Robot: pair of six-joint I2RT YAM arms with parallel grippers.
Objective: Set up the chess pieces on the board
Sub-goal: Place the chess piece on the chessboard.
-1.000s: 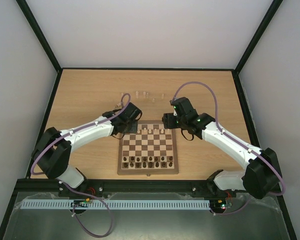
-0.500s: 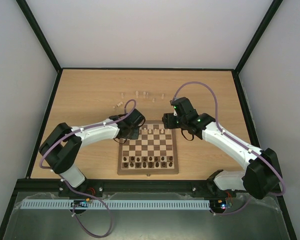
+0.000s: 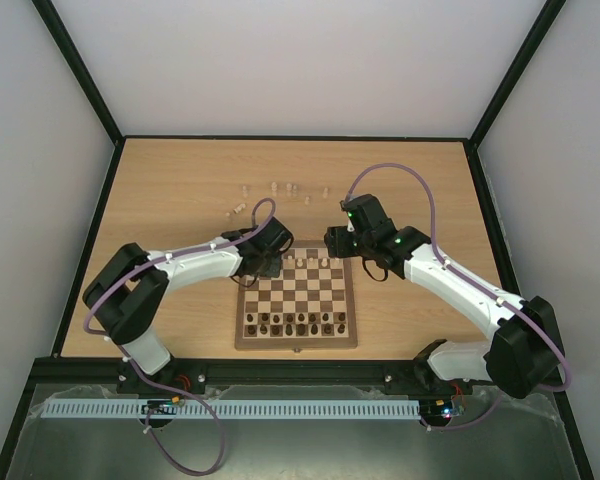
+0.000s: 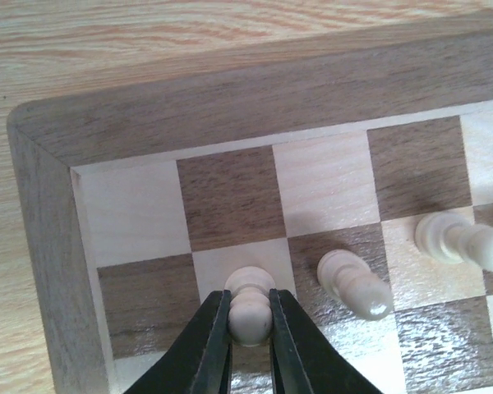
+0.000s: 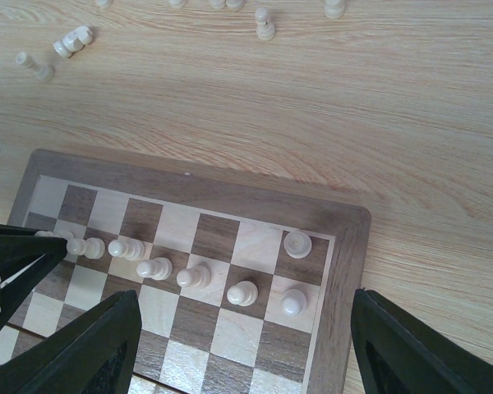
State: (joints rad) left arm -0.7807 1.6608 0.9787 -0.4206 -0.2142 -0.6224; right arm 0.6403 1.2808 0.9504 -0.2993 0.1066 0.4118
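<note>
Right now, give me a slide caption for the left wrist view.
Left arm's jaws clamp a cream pawn near the board's corner, beside two more cream pieces.

The board [image 3: 297,343] lies on the surface [image 3: 180,200]; dark chess pieces [image 3: 295,322] along its near edge, pale chess pieces [image 3: 310,262] along its far row; left gripper [image 3: 265,262] and right gripper [image 3: 337,243] over its far corners.
</note>
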